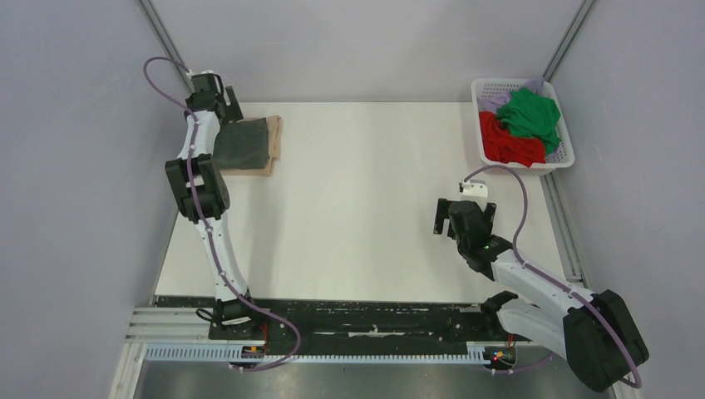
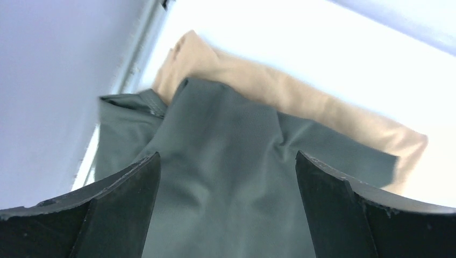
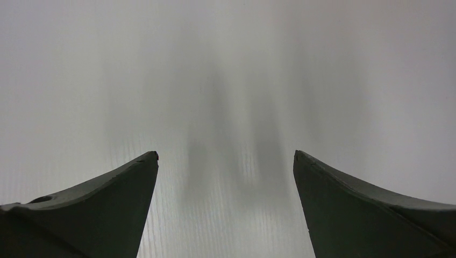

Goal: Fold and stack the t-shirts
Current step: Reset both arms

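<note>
**With both claws agape: two shirts stacked, three in the basket**

While the left gripper (image 2: 227, 158) hangs wide open and empty above the folded dark grey t-shirt (image 2: 226, 134), which lies on the beige-tan t-shirt (image 2: 301, 102) at the far left of the table (image 1: 357, 208), the right gripper (image 3: 226, 156), equally wide and empty, faces bare tabletop. The green t-shirt (image 1: 530, 115), the red t-shirt (image 1: 509, 143) and apparently a lilac t-shirt (image 1: 496, 101) lie bunched in the white basket (image 1: 482, 83), far right.
</note>
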